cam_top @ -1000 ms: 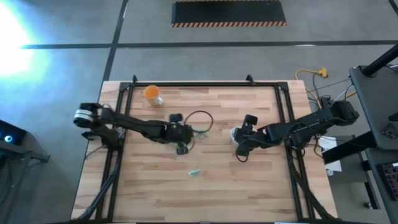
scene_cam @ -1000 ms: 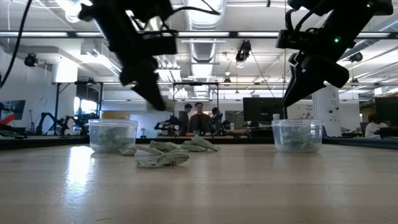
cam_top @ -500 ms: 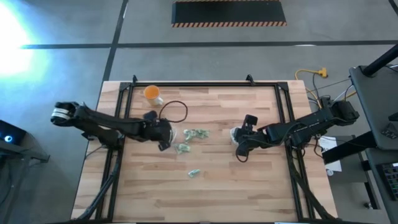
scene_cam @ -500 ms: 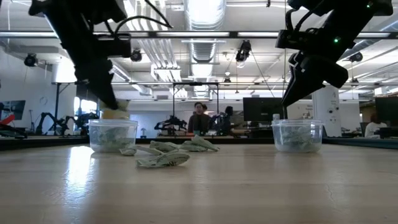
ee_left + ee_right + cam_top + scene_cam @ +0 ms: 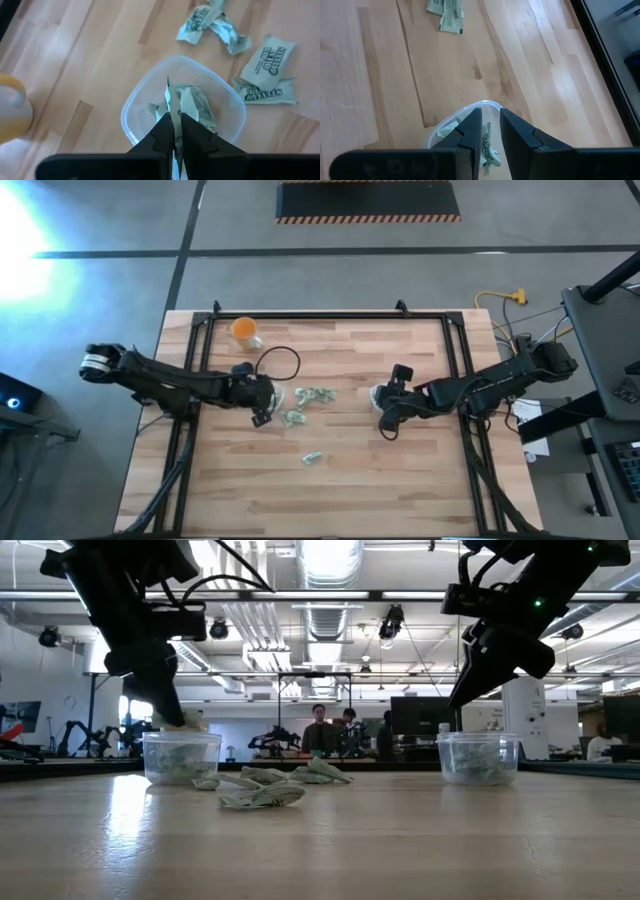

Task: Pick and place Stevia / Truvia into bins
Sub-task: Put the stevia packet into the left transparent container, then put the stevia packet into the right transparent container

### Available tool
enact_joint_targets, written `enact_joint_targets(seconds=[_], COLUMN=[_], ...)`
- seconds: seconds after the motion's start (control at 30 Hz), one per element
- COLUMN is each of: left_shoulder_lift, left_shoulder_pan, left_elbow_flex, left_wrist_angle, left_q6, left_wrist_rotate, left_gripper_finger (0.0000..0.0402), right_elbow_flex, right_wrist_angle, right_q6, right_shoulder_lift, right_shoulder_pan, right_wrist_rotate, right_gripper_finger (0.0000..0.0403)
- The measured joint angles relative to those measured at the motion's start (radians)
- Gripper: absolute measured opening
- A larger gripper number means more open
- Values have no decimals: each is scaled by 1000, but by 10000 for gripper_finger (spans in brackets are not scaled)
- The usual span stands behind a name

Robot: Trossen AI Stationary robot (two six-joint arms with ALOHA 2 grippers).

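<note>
- Nearest in the low view, a crumpled sachet (image 5: 262,797) lies alone on the wood, with a loose pile of sachets (image 5: 290,776) just behind it, still to be collected
- A lone sachet (image 5: 313,458) sits apart from the pile, well toward the front edge of the table (image 5: 400,490) in the high view
- The left gripper (image 5: 174,131) has swung from the pile over to the left bin (image 5: 135,107) in the last second and now hangs above it, fingers pinched together on a sachet (image 5: 169,97) standing on edge; I judge release comes next
- The right gripper (image 5: 490,134) has stayed over the right bin (image 5: 487,105), its fingers narrowing to a small gap; a sachet (image 5: 486,145) shows between them, but whether it is gripped I cannot tell
- Both bins already hold sachets
- Farther back, an orange cup (image 5: 243,330) stands near the table's far corner, well apart
- Beyond the table, people (image 5: 345,732) stand in the room
</note>
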Motion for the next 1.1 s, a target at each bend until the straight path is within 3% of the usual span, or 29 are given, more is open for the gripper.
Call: enact_joint_targets(seconds=[0.13, 0.33, 0.47, 0.73, 0.87, 1.1], left_shoulder_lift=[15, 20, 10, -33, -68, -126], left_shoulder_pan=[0, 0, 0, -1, -1, -4], left_elbow_flex=[1, 0, 10, 16, 14, 8], left_wrist_angle=[17, 23, 23, 13, -2, -52], left_q6=[25, 26, 26, 26, 25, -10], left_wrist_rotate=[0, -2, -3, 7, 33, 39], left_gripper_finger=[32, 102, 140, 164, 164, 164], right_elbow_flex=[0, -2, -10, -64, -30, 117], right_wrist_angle=[3, 7, 112, 740, 833, 843], right_q6=[0, -1, -78, -356, -369, -390], right_shoulder_lift=[0, 0, 4, 106, 225, 464], right_shoulder_pan=[0, 0, 0, 5, 5, 4], right_wrist_rotate=[0, -11, -193, -578, -642, -685], right_gripper_finger=[61, 59, 62, 78, 92, 134])
